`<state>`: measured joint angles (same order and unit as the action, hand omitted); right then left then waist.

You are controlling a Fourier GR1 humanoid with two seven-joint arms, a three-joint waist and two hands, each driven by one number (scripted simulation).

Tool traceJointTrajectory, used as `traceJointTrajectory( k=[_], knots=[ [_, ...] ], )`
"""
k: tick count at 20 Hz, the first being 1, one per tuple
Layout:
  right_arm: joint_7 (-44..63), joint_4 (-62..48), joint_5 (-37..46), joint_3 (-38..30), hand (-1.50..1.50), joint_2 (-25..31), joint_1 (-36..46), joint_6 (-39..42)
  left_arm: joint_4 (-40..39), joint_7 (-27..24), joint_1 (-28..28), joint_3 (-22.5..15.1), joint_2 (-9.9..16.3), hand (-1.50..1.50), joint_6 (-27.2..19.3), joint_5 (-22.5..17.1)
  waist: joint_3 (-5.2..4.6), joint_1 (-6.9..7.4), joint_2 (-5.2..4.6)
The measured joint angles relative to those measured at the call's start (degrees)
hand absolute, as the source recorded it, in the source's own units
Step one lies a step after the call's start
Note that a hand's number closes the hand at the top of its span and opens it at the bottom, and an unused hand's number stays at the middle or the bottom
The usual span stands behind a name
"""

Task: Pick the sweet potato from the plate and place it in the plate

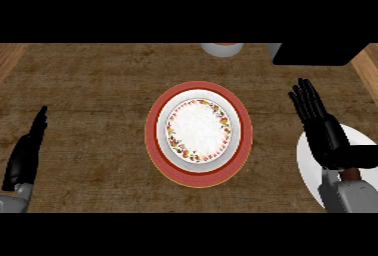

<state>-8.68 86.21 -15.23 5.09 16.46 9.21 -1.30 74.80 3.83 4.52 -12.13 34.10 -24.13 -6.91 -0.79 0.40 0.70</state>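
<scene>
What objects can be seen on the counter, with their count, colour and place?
Round floral-rimmed plate: one, white with a red-yellow pattern, counter centre, on the mat.
Round red mat: one, red, under that plate.
Plain white plate: one, white, right edge, partly hidden under the right hand.
Brown sweet potato: one, only a small part shows below the right hand.
Small cup: one, white with orange inside, top edge.
Black box: one, top right corner.
Wooden counter: one, brown.
Left hand: one, black, left edge, fingers straight.
Right hand: one, black, over the white plate, fingers straight.
</scene>
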Motion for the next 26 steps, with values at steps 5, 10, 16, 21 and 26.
traceJointTrajectory(
  k=[5, 10, 16, 21, 26],
  knots=[
    [5.96, -4.09, 9.84, 1.11, 1.50, 2.29, 1.22, -8.27, 2.26, -4.82, 0.11, 0.39, -2.98, 0.00, 4.03, -3.20, 0.39, 0.29, -0.58],
    [6.96, -8.65, 27.16, 1.40, -1.50, 10.75, -0.14, -20.20, 4.13, -6.93, 0.65, -0.77, -6.15, 0.00, 7.33, -6.13, -0.19, -0.91, -0.81],
    [3.62, -11.47, 44.28, 5.38, -1.50, 4.99, -6.12, -40.51, 3.54, -10.47, -0.17, -0.66, -8.44, 0.00, 11.77, -9.03, 0.50, -0.82, -0.77],
    [10.13, -8.98, 59.83, 7.47, -1.50, 1.98, -11.71, -50.18, 1.37, -13.74, -1.16, 0.41, -9.07, 0.00, 14.43, -9.61, 0.56, -1.00, -0.58],
    [20.96, -1.94, 76.10, 5.60, -1.50, -0.61, -18.62, -49.01, 2.24, -13.28, -1.76, 0.92, -9.33, 0.00, 14.60, -9.39, 0.53, -1.36, -0.46]
  ],
)
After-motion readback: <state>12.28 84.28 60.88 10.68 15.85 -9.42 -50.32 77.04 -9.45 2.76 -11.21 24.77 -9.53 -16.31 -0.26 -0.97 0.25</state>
